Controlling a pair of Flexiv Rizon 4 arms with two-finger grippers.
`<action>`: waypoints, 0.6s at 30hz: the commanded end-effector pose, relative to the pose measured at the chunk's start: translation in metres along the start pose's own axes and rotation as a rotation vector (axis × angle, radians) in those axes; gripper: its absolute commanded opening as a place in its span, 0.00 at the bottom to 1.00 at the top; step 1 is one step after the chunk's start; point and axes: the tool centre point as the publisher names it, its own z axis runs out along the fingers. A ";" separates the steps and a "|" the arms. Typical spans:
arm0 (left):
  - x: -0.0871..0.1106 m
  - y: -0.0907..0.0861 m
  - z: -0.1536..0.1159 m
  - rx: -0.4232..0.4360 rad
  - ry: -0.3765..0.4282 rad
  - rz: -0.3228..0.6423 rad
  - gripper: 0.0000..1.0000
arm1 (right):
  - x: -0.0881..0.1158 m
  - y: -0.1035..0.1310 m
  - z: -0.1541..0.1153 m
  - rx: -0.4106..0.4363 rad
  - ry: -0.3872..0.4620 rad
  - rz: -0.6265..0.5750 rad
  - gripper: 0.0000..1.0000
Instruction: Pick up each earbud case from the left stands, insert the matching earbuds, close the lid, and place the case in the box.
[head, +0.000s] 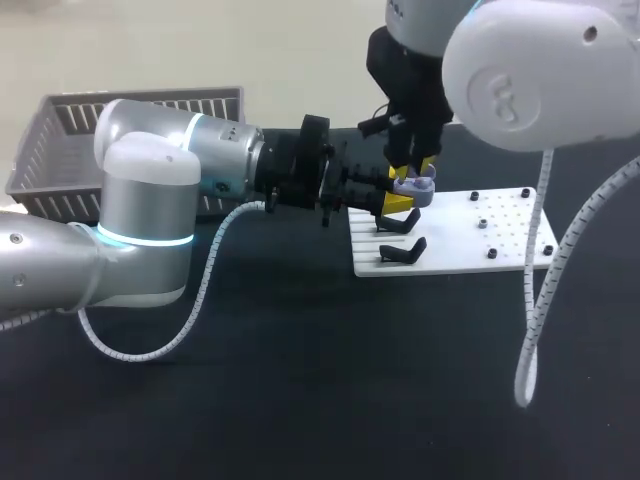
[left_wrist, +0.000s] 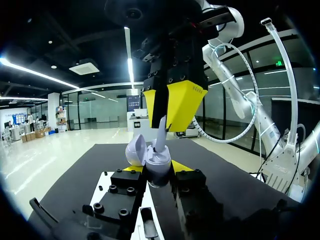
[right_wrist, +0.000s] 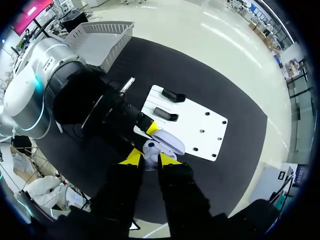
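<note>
A pale lilac earbud case (left_wrist: 159, 167) sits upright between the yellow tips of my left gripper (left_wrist: 157, 172), which is shut on it. Its lid (left_wrist: 136, 150) stands open to one side. In the head view this happens above the far edge of the white stand board (head: 470, 240). My right gripper (left_wrist: 167, 127) comes down from above, shut on a white earbud (left_wrist: 160, 137) whose lower end is in the case's opening. The right wrist view shows that earbud (right_wrist: 149, 147) between my right gripper's (right_wrist: 150, 159) yellow tips, over the open case (right_wrist: 169, 142).
Two black stands (head: 402, 250) remain on the white board's left end, with small black pegs (head: 483, 223) farther right. A grey slatted basket (head: 70, 150) stands at the back left, behind my left arm. The table is covered in a dark mat (head: 320, 380).
</note>
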 end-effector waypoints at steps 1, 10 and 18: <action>0.000 0.000 0.000 -0.002 0.001 0.000 0.00 | 0.000 0.002 0.001 0.012 -0.004 0.003 0.00; 0.000 0.000 0.000 -0.002 0.001 0.000 0.00 | -0.001 0.000 0.007 0.041 -0.017 0.005 0.00; 0.000 0.000 0.000 -0.002 0.001 0.000 0.00 | -0.003 -0.004 0.010 0.047 -0.015 0.017 0.00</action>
